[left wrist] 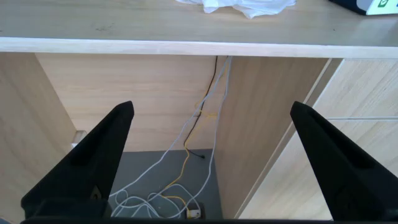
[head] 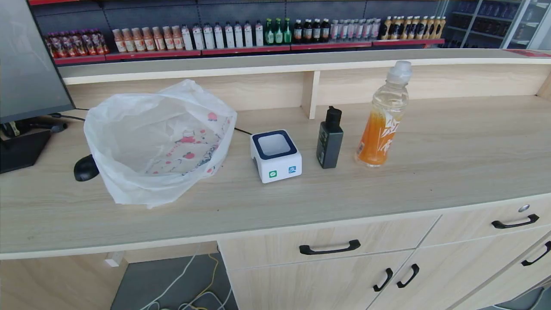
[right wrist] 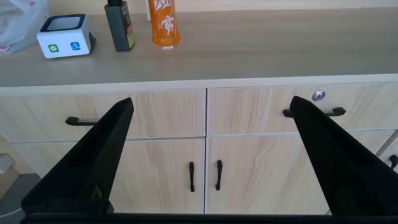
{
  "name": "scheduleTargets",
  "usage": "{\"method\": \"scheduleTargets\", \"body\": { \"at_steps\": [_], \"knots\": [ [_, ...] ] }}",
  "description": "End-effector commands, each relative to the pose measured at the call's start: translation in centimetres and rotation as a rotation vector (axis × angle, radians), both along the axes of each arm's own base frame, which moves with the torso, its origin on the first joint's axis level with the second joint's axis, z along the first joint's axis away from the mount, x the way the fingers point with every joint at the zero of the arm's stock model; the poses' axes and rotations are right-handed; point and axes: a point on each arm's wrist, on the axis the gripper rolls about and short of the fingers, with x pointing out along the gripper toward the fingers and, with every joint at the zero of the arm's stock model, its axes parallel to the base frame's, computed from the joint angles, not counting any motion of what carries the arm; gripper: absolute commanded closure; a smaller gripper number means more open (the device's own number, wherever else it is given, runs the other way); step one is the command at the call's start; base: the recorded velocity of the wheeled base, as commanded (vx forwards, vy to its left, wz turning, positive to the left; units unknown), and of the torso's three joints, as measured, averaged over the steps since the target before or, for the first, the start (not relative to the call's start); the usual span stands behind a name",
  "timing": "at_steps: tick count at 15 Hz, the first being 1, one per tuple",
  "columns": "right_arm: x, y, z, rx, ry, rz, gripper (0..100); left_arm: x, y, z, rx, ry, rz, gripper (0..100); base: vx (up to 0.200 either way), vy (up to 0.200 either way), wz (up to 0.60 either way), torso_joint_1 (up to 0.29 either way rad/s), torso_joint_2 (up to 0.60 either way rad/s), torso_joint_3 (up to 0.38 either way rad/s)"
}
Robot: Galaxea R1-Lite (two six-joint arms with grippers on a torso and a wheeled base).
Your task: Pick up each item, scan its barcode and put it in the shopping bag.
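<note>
On counter (head: 430, 163): bag (head: 142, 129), scanner (head: 275, 157), bottle (head: 329, 140), drink (head: 381, 125) | left fingers (left wrist: 93, 162) wide | right fingers (right wrist: 93, 162) wide

Lit brightly and evenly from overhead. Only faint, soft shadows under the plastic shopping bag (head: 159, 142), scanner (head: 275, 157) and orange drink bottle (head: 381, 129). Brightest toward the glass-fronted cabinets (head: 516, 21) at far right. Bowed along the counter (head: 430, 172) edge near the head view's borders.

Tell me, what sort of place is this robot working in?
Most likely a shop's checkout: rows of bottled drinks line the shelves behind, a small barcode scanner sits on the wooden counter, and an open plastic shopping bag lies beside it.
</note>
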Motion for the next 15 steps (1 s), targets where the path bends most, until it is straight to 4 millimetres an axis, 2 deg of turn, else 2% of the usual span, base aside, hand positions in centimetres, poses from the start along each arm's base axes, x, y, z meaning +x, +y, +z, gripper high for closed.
{"method": "scheduleTargets", "body": {
  "at_steps": [1, 3, 6, 8, 12, 15],
  "knots": [
    [-0.1, 0.1, 4.1, -0.009, -0.040, 0.028, 0, 0.0, 0.0, 0.0, 0.000, 0.000, 0.001, 0, 0.000, 0.000, 0.00, 0.000, 0.00, 0.000],
    [0.6, 0.1, 6.0, -0.040, -0.033, 0.052, 0, 0.0, 0.0, 0.0, 0.000, 0.000, 0.001, 0, 0.000, 0.000, 0.00, 0.000, 0.00, 0.000],
    [1.4, 0.4, 7.3, -0.167, -0.032, 0.126, 0, 0.0, 0.0, 0.0, 0.000, 0.000, 0.001, 0, 0.000, 0.000, 0.00, 0.000, 0.00, 0.000],
    [1.4, 0.4, 7.3, -0.193, -0.034, 0.136, 0, 0.0, 0.0, 0.0, 0.000, 0.000, 0.001, 0, 0.000, 0.000, 0.00, 0.000, 0.00, 0.000],
    [2.0, 0.5, 5.9, -0.196, 0.016, 0.188, 0, 0.0, 0.0, 0.0, 0.000, 0.000, 0.001, 0, 0.000, 0.000, 0.00, 0.000, 0.00, 0.000],
    [4.1, 0.6, 6.1, -0.195, 0.108, 0.209, 0, 0.0, 0.0, 0.0, 0.000, 0.000, 0.001, 0, 0.000, 0.000, 0.00, 0.000, 0.00, 0.000]
  ]
}}
